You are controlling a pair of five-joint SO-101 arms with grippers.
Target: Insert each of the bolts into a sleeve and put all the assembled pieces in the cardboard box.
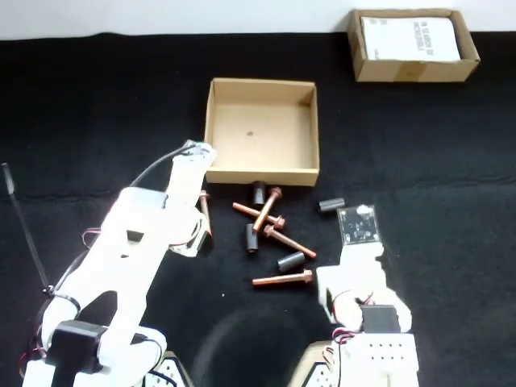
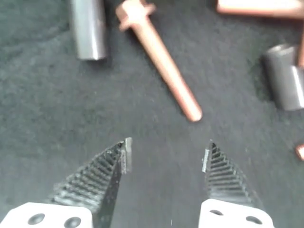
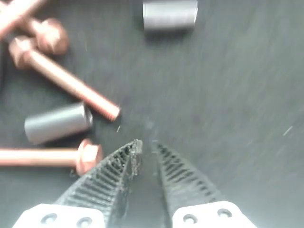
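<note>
Several copper bolts and several short grey sleeves lie loose on the black cloth just in front of the open cardboard box (image 1: pixel 262 173). My left gripper (image 2: pixel 166 153) hovers open over bare cloth, with a bolt (image 2: pixel 159 59) and a sleeve (image 2: pixel 88 28) a little ahead of it. In the high view the left arm (image 1: pixel 181 201) ends beside the box's front left corner. My right gripper (image 3: pixel 146 149) is shut on nothing, low over the cloth. Beside it lie a bolt head (image 3: pixel 88 156), a sleeve (image 3: pixel 57 123) and another bolt (image 3: pixel 66 85).
A second cardboard box (image 1: pixel 411 68) holding a white sheet stands at the back right. A further sleeve (image 1: pixel 331 205) lies apart to the right of the pile. A thin black rod (image 1: pixel 24 230) leans at the far left.
</note>
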